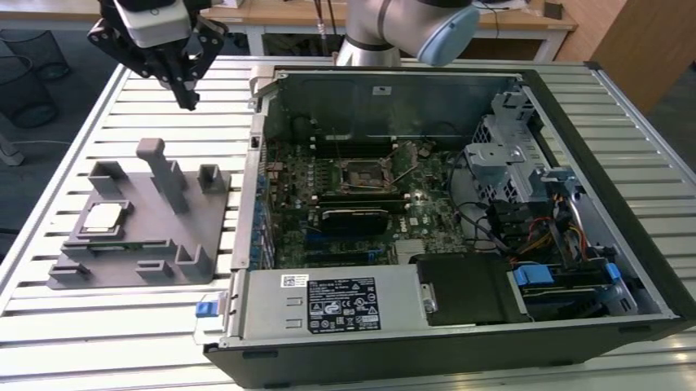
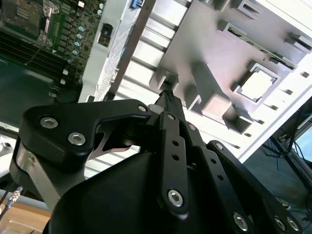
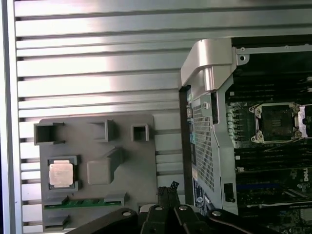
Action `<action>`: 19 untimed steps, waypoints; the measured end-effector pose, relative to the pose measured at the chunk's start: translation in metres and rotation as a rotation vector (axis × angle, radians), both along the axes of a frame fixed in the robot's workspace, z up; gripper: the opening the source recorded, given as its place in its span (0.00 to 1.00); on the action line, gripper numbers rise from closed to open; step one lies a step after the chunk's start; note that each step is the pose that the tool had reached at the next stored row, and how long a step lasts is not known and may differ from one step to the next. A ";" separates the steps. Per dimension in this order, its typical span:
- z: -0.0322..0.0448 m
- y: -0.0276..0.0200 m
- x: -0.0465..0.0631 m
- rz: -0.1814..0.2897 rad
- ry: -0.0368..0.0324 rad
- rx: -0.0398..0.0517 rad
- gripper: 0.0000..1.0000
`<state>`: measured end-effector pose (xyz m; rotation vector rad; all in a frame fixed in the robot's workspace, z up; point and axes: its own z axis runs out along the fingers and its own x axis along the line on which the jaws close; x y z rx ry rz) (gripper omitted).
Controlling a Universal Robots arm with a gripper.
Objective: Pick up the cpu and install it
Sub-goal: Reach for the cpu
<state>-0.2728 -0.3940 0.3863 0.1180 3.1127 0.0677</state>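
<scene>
The cpu (image 1: 103, 217) is a small silver-topped square lying flat in a recess of the grey holder block (image 1: 163, 244), at the exterior view's left, beside the open computer case. It also appears as the cpu (image 3: 61, 173) in the first wrist view and the cpu (image 2: 256, 84) in the second. My gripper (image 1: 191, 101) hangs high above the slatted table, behind the holder and well apart from the chip. Its fingers are shut together with nothing between them, seen as the gripper (image 3: 168, 188) and the gripper (image 2: 166, 92) in both wrist views. The motherboard's socket (image 1: 364, 171) sits uncovered inside the case.
The open case (image 1: 609, 269) fills the middle and right of the slatted table (image 1: 98, 334), with tall metal walls around the board. Upright posts (image 1: 163, 171) rise from the holder block near the chip. A green memory stick (image 3: 78, 203) lies in a holder slot. Cables and drive cages (image 1: 522, 171) crowd the case's right side.
</scene>
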 end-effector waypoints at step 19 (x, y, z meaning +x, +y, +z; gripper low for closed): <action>-0.0026 0.0010 -0.043 0.000 0.0004 0.0000 0.11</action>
